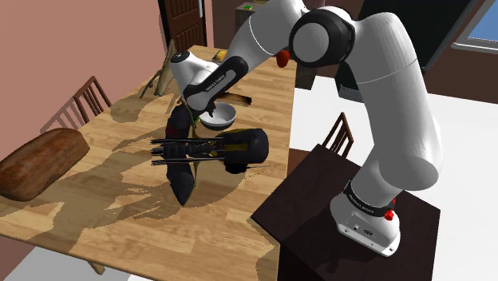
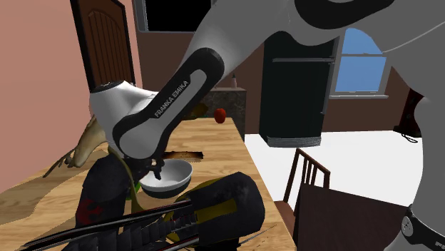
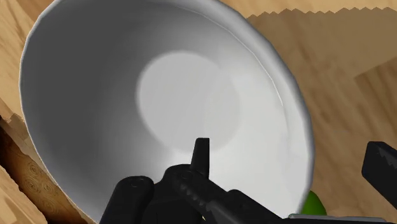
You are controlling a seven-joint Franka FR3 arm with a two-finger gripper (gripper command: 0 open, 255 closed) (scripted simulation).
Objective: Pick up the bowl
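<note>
A white bowl [image 1: 222, 117] stands upright on the wooden table [image 1: 120, 215], toward its far side. My black gripper [image 1: 201, 113] hangs over the bowl's rim on the shoulder view's left. In the wrist view the bowl [image 3: 159, 95] is very close. One finger [image 3: 202, 153] reaches down inside it, and the other finger [image 3: 382, 167] is outside the rim above the table. My gripper [image 3: 292, 162] is open, its jaws straddling the rim without clasping it. The second exterior view shows the bowl [image 2: 171, 178] under the white hand, with my gripper [image 2: 154, 171] at its rim.
A black bulky object [image 1: 243, 148] with thin dark rods lies just in front of the bowl, next to a long dark object [image 1: 182, 176]. A brown loaf [image 1: 40, 164] rests at the table's left end. A red fruit [image 2: 220, 115] sits farther back. Chairs [image 1: 339, 134] flank the table.
</note>
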